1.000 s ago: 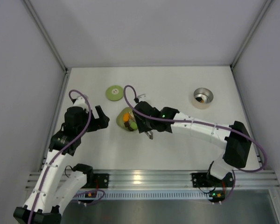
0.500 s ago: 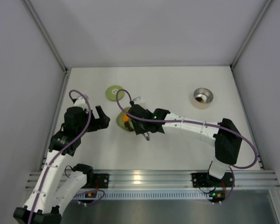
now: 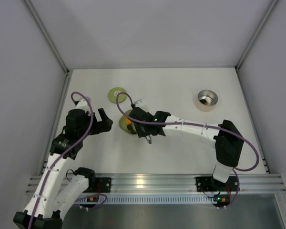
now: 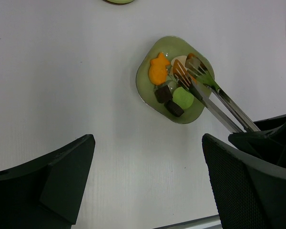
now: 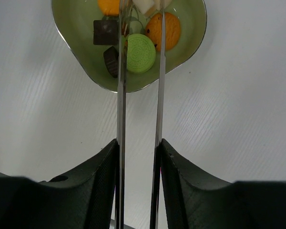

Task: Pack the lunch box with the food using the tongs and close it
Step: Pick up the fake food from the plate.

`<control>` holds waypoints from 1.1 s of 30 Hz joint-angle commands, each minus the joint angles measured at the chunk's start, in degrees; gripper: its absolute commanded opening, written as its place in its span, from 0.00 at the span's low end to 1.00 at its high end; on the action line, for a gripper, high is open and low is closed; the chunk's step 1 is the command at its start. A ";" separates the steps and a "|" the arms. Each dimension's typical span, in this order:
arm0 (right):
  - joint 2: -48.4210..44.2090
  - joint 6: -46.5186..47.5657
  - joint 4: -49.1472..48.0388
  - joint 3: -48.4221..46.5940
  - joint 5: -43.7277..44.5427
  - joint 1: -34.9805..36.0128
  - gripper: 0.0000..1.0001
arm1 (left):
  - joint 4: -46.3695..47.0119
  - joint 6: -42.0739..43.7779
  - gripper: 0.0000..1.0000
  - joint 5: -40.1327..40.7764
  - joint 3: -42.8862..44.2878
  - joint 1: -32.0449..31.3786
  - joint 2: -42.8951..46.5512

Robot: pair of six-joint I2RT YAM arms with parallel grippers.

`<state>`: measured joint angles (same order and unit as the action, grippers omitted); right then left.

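The tongs [image 5: 120, 95] run between my right gripper's [image 5: 139, 148] fingers, which are shut on their two slim arms. Their tips reach over the light green plate [image 5: 81, 28], among the food by the green round piece [image 5: 141, 52], the orange round piece [image 5: 168, 31] and a white piece [image 4: 179, 60]. Whether a piece is pinched, I cannot tell. An orange fish-shaped piece [image 4: 158, 69] and two dark brown pieces [image 4: 163, 93] also lie on the plate. The lunch box [image 3: 208, 100] stands at the far right with a dark piece inside. My left gripper [image 4: 148, 143] hangs open left of the plate.
The green lid [image 3: 116, 94] lies flat just beyond the plate [image 3: 124, 119]. My right arm [image 3: 195, 130] stretches across the table's middle from the right. Grey walls close in the table on the left, right and far sides.
My right arm has come down, carrying the tongs lower over the plate, and its fingers have squeezed the tongs' arms closer. The left arm has not moved.
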<state>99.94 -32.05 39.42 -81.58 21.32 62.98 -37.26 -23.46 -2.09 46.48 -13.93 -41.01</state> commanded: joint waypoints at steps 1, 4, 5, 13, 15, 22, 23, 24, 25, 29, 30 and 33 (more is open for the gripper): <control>0.61 0.50 -1.01 -2.79 1.44 1.09 0.37 | 2.45 0.70 0.99 -0.02 0.10 -0.39 -0.12; 1.04 0.68 -0.84 -2.97 1.27 1.09 0.36 | 2.45 0.70 0.99 -0.02 0.10 -0.39 -0.12; 1.13 0.76 -0.66 -3.23 1.35 1.00 0.36 | 2.28 0.61 0.99 -0.02 0.10 -0.39 -0.12; 1.75 1.47 0.48 -4.64 1.44 0.92 0.30 | 2.27 0.61 0.99 0.15 0.10 -0.57 -0.29; 1.58 1.56 0.75 -4.99 1.44 0.92 0.26 | 2.36 0.61 0.99 0.24 0.10 -0.66 -0.38; -0.80 1.91 1.98 -5.69 1.62 1.00 0.17 | 2.27 0.70 0.99 0.33 0.19 -0.92 -0.29; -1.15 1.91 2.33 -5.69 1.71 1.00 0.17 | 2.27 0.61 0.99 0.50 0.19 -1.01 -0.38; -1.93 1.99 2.50 -5.69 2.05 0.92 0.17 | 2.19 0.61 0.99 0.59 0.19 -1.09 -0.38; -2.38 1.91 2.94 -5.69 2.32 0.92 0.17 | 2.19 0.70 0.99 0.59 0.19 -1.10 -0.29; -5.80 1.82 3.29 -4.91 2.85 -0.40 0.17 | 2.10 0.61 0.99 0.77 0.19 -1.27 -0.29; -6.59 1.82 3.38 -4.73 2.94 -0.66 0.17 | 2.19 0.52 0.99 0.77 0.19 -1.27 -0.38; -9.76 1.82 3.56 -3.67 2.58 -1.89 0.17 | 2.19 0.52 0.99 0.86 0.19 -1.36 -0.29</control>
<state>96.40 -30.59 41.87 -83.79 22.22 62.19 -37.23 -23.46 -1.85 46.48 -14.94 -41.52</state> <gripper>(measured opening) 0.265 0.990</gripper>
